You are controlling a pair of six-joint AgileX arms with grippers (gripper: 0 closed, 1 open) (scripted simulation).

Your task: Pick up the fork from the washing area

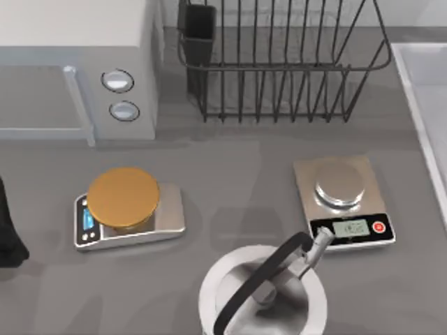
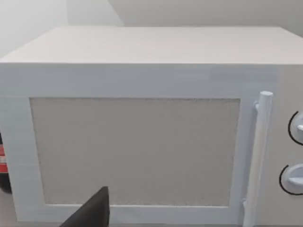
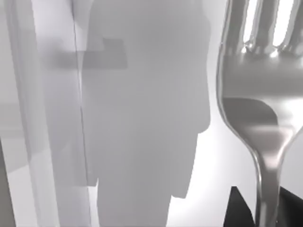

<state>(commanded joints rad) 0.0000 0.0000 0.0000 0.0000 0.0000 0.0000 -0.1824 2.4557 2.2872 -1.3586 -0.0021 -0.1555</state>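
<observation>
The fork (image 3: pixel 258 109) is a shiny silver piece seen very close in the right wrist view, tines pointing away and its neck narrowing toward the camera. Its handle runs down between the two dark fingers of my right gripper (image 3: pixel 265 210), which is shut on it. Behind it are the pale floor and wall of the washing area (image 3: pixel 142 118), carrying the fork's and the gripper's shadow. In the top view the sink's whitish rim (image 1: pixel 419 98) runs along the table's right edge. My left arm (image 1: pixel 8 230) is parked at the far left edge.
A white microwave (image 1: pixel 77 63) stands back left, and the left wrist view faces its door (image 2: pixel 137 151). A black wire dish rack (image 1: pixel 279 63) stands at the back. Two kitchen scales (image 1: pixel 129 209) (image 1: pixel 343 199) sit mid-table, and a round pot (image 1: pixel 262 296) with a black handle is at the front.
</observation>
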